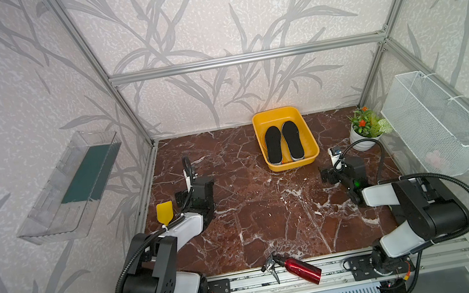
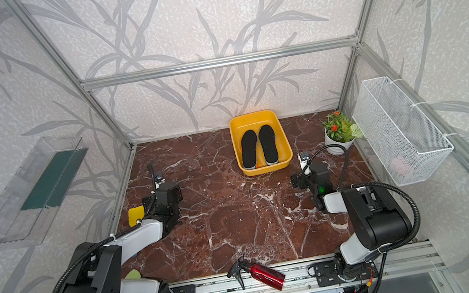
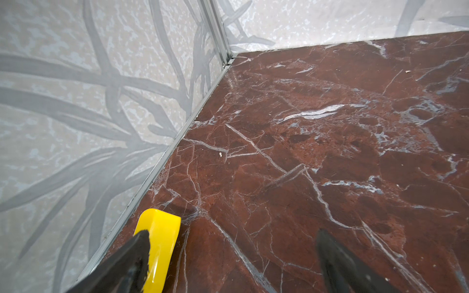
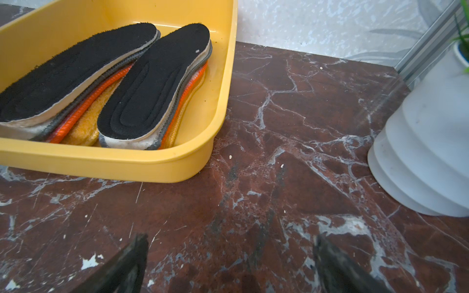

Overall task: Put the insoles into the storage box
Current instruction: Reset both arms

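Observation:
The yellow storage box (image 1: pixel 282 111) stands at the back middle of the marble table, seen in both top views (image 2: pixel 252 114). The insoles lie inside it in two side-by-side stacks, each with a black one on top (image 1: pixel 274 144) (image 1: pixel 292 139). In the right wrist view, grey, red-orange and yellow edges show under the black tops (image 4: pixel 76 68) (image 4: pixel 157 81). My right gripper (image 4: pixel 230 237) is open over bare marble just in front of the box's near right corner (image 4: pixel 198 162). My left gripper (image 3: pixel 232 233) is open and empty, low by the left wall.
A yellow scraper (image 3: pixel 160 248) lies beside my left gripper's finger, next to the left wall (image 1: pixel 164 212). A white plant pot (image 4: pixel 426 152) stands right of my right gripper. A red spray bottle (image 1: pixel 298 268) lies at the front edge. A wire basket (image 1: pixel 435 123) and a clear tray (image 1: pixel 72 187) hang on the side walls.

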Controlling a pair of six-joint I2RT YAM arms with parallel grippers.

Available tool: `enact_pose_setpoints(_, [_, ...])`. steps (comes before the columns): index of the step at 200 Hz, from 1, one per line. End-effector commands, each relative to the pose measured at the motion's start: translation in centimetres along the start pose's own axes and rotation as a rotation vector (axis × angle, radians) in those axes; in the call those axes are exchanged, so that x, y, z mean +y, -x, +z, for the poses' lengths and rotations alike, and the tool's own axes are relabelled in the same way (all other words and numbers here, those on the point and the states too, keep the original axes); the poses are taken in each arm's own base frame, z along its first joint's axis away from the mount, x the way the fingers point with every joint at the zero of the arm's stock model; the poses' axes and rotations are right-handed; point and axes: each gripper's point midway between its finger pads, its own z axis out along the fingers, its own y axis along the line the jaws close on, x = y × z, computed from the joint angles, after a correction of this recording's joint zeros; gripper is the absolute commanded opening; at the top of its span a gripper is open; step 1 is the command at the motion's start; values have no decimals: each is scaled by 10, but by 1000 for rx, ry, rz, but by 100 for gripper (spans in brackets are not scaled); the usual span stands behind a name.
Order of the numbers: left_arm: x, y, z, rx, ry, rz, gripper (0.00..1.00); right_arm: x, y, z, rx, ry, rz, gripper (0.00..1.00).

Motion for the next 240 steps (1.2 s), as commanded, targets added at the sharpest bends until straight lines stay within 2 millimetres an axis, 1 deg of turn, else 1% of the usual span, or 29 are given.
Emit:
enact_pose_setpoints(1, [-7,11,3,-53,-47,-6,100,-2,19,-1,-62,-15,-5,99])
enact_pose_setpoints(30, [-12,12,2,-80,-106,-7,100,-2,20,-1,-62,-16,-5,99])
enact_pose_setpoints(66, [-4,13,3,-98,-118,-44,100,-8,19,-1,-61,-52,13,99])
enact_pose_setpoints(102, [-9,14,3,-134,-180,-33,100,-8,19,-1,-61,-52,13,99])
enact_pose_setpoints(121, [-10,8,10,-169,-210,-56,100,-9,19,-1,-61,-53,14,99])
enact_pose_setpoints(133, [-5,4,16,-160,-208,-96,100,-9,19,-1,-61,-53,13,99])
enact_pose_setpoints(142, [-9,0,18,-142,-264,-102,100,-9,19,-1,-61,-53,13,99])
enact_pose_setpoints(150, [-11,-5,21,-149,-273,-104,100,-9,19,-1,-61,-53,12,99])
enact_pose_setpoints(163, [-15,-2,26,-173,-284,-107,100,-9,19,-1,-59,-53,13,99])
enact_pose_setpoints(169, [-13,-4,29,-147,-287,-114,100,-9,19,-1,-60,-53,14,99])
enact_pose_setpoints(170, [-13,-2,29,-150,-286,-117,100,-9,19,-1,-60,-53,13,99])
enact_pose_setpoints(179, [-12,-8,30,-80,-282,-104,100,-9,19,-1,-59,-54,12,99])
enact_pose_setpoints(187, [-9,-5,33,-106,-269,-122,100,-8,19,-1,-60,-52,13,99])
enact_pose_setpoints(199, [-8,-4,33,-106,-266,-125,100,-8,19,-1,-58,-51,13,99])
enact_pose_setpoints(207, [-9,-8,34,-68,-278,-122,100,-8,19,-1,-57,-52,13,99])
enact_pose_setpoints(215, [-7,-7,37,-77,-276,-139,100,-8,19,-1,-58,-52,13,99])
enact_pose_setpoints(240, [-8,-8,37,-64,-285,-137,99,-8,19,0,-55,-49,12,99])
